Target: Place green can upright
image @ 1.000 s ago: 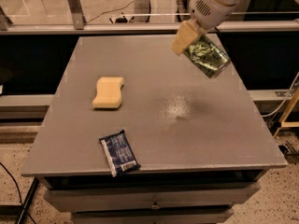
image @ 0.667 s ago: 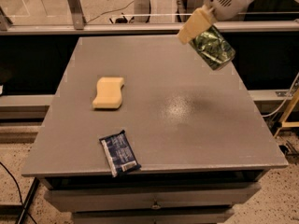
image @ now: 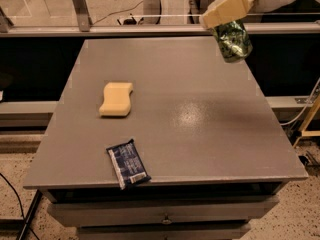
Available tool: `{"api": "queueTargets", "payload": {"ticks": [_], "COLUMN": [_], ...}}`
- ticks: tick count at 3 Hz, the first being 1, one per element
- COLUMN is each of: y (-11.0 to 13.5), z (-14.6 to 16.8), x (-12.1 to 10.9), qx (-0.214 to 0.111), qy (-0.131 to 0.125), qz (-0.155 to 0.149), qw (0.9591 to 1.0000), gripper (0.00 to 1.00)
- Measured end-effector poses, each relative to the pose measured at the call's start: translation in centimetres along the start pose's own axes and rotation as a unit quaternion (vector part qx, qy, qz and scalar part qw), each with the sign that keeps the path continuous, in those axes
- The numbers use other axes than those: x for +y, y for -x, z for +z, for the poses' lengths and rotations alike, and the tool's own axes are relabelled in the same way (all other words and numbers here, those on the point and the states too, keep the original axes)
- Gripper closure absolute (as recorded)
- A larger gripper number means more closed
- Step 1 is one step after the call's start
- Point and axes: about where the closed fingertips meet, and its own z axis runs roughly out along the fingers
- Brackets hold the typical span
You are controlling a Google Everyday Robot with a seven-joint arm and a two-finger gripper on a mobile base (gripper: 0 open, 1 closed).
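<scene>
The green can, mottled green and white, hangs in the air above the far right part of the grey table. It is tilted only a little from upright, its lower end pointing down and slightly right. My gripper comes in from the upper right and is shut on the can's upper part with its cream-coloured fingers. The can's top end is hidden by the fingers. The can touches nothing but the gripper.
A yellow sponge lies on the table's left middle. A dark blue snack packet lies near the front edge. A rail and glass partition run behind the table. Cables and a wooden stand are at the right.
The gripper has lifted the can up and to the right, from just over the table's far right area to higher above its far right corner. The can now hangs closer to upright.
</scene>
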Motion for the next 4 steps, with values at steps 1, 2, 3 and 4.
{"api": "queueTargets", "payload": {"ticks": [1,2,3,4], "y": [0.2,-0.4,-1.2,-2.2], "z": [-1.1,-2.2,-0.5,-0.9], "x": [0.2,0.5,0.0,0.4], "qx": [-0.079,-0.107,-0.107,-0.132], "qy": [0.031,-0.02,-0.019,-0.012], "qz": [-0.022,-0.004,0.008,0.002], "qw": [0.9962,0.994,0.9941,0.9912], "gripper": [1.0,1.0,1.0,1.0]}}
